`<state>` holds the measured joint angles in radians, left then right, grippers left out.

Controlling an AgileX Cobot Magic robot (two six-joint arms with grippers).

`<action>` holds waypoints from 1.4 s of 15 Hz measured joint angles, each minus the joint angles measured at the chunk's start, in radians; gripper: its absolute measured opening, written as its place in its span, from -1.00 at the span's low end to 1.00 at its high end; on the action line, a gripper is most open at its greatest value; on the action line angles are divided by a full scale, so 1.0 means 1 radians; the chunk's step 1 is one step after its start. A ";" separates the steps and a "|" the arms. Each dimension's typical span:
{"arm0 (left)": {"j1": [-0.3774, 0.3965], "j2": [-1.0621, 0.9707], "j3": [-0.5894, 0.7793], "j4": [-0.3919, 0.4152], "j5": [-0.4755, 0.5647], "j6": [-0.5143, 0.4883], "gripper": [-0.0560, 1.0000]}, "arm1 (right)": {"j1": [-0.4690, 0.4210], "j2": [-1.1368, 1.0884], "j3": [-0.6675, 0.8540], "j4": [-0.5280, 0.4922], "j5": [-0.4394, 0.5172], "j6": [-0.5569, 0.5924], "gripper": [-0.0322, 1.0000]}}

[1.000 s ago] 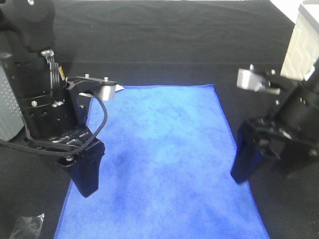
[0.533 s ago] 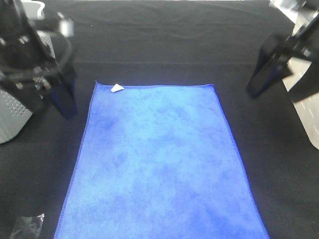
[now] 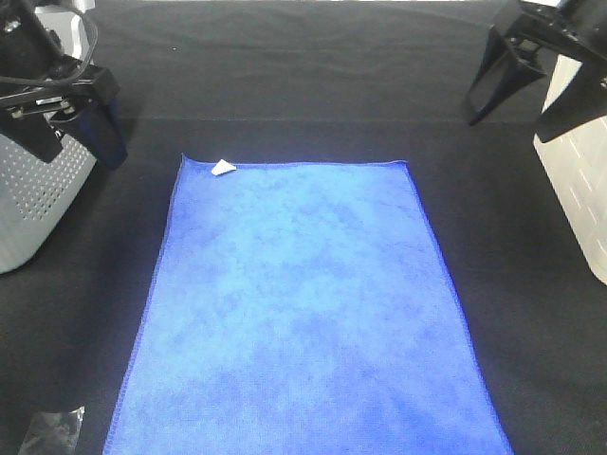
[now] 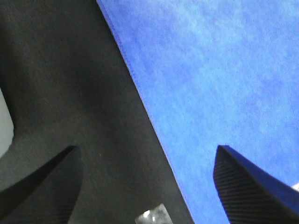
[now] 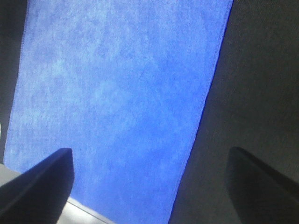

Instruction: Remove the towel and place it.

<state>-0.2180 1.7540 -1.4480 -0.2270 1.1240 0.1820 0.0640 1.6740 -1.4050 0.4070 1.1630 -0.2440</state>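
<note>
While left fingers (image 3: 100,128) and right fingers (image 3: 493,76) gape empty, the towel (image 3: 303,313) lies flat, untouched.

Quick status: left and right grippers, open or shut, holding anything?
Left gripper: open, holding nothing.
Right gripper: open, holding nothing.

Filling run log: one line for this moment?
towel: flat on black table cloth, untouched | left gripper: jaws open, empty | right gripper: jaws open, empty | stage: not yet grasped
</note>
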 joint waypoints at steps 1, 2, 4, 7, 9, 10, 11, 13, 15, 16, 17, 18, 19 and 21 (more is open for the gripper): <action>0.000 0.000 0.000 0.000 -0.017 0.000 0.46 | 0.000 0.038 -0.035 0.000 0.005 0.000 0.67; 0.000 0.000 0.000 0.000 -0.036 0.000 0.46 | 0.000 0.075 -0.074 0.002 0.008 0.000 0.67; 0.000 0.000 0.000 0.000 -0.076 0.000 0.46 | 0.000 0.134 -0.146 0.004 0.025 0.000 0.67; 0.000 0.041 -0.044 0.000 -0.091 0.000 0.46 | 0.000 0.231 -0.260 0.024 0.039 -0.001 0.67; 0.000 0.115 -0.120 -0.009 -0.091 0.000 0.46 | 0.000 0.284 -0.317 0.029 0.050 -0.001 0.67; 0.000 0.158 -0.172 -0.021 -0.090 0.000 0.46 | 0.000 0.305 -0.339 0.029 0.050 -0.001 0.67; 0.000 0.205 -0.224 -0.040 -0.085 0.000 0.46 | 0.000 0.319 -0.352 0.028 0.050 -0.001 0.67; 0.000 0.317 -0.342 -0.055 -0.062 0.000 0.46 | 0.000 0.329 -0.361 0.027 0.038 -0.008 0.67; 0.009 0.434 -0.469 -0.070 -0.015 -0.002 0.46 | 0.000 0.354 -0.374 0.018 -0.002 -0.021 0.67; 0.033 0.520 -0.558 -0.110 0.016 -0.003 0.46 | 0.000 0.385 -0.396 0.014 -0.013 -0.021 0.67; 0.055 0.573 -0.612 -0.144 0.035 -0.003 0.46 | 0.000 0.461 -0.446 0.002 -0.031 -0.023 0.67; 0.078 0.627 -0.666 -0.175 0.056 -0.003 0.46 | 0.000 0.513 -0.494 -0.003 -0.035 -0.024 0.67; 0.095 0.670 -0.706 -0.190 0.069 -0.004 0.46 | 0.000 0.567 -0.555 -0.005 -0.036 -0.025 0.67; 0.108 0.742 -0.764 -0.205 0.077 -0.006 0.46 | 0.000 0.675 -0.670 -0.023 -0.036 -0.026 0.67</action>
<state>-0.1100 2.4960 -2.2120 -0.4320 1.2010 0.1760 0.0640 2.3490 -2.0750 0.3840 1.1270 -0.2700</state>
